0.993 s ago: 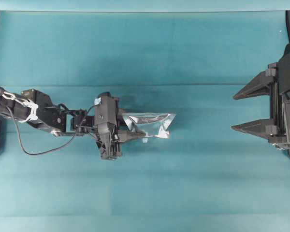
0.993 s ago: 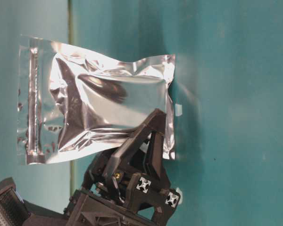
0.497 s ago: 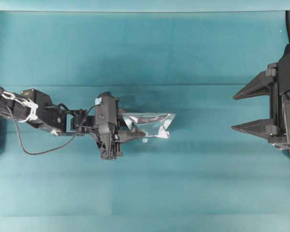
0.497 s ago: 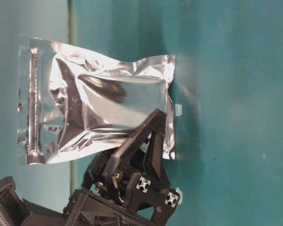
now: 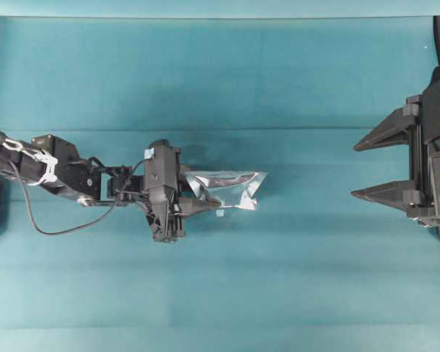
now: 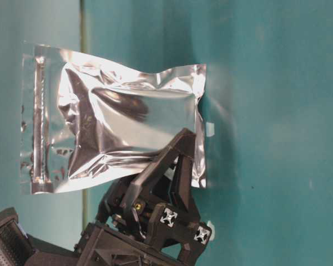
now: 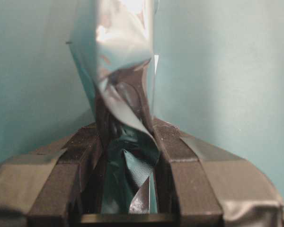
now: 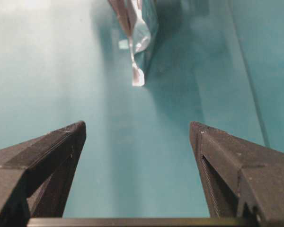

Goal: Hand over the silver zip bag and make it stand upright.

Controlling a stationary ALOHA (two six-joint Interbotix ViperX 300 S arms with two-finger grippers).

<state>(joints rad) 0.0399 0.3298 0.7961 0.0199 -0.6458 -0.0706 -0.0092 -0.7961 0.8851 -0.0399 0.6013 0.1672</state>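
The silver zip bag (image 5: 231, 188) is crinkled shiny foil, near the table's middle. My left gripper (image 5: 205, 196) is shut on one sealed border of it. In the table-level view the silver zip bag (image 6: 122, 130) shows its broad face, zip strip at the end away from the black fingers (image 6: 180, 147). The left wrist view shows the foil (image 7: 125, 71) pinched between the jaws of the left gripper (image 7: 128, 137). My right gripper (image 5: 354, 170) stands open at the right edge, well apart from the bag. From the right wrist the bag (image 8: 137, 28) lies far ahead of the empty right gripper (image 8: 137, 130).
The teal table top (image 5: 220, 293) spreads all round. A tiny white scrap (image 5: 218, 213) lies just below the bag, and the same white scrap (image 8: 123, 44) shows in the right wrist view. The left arm's cable (image 5: 51, 227) loops at the far left.
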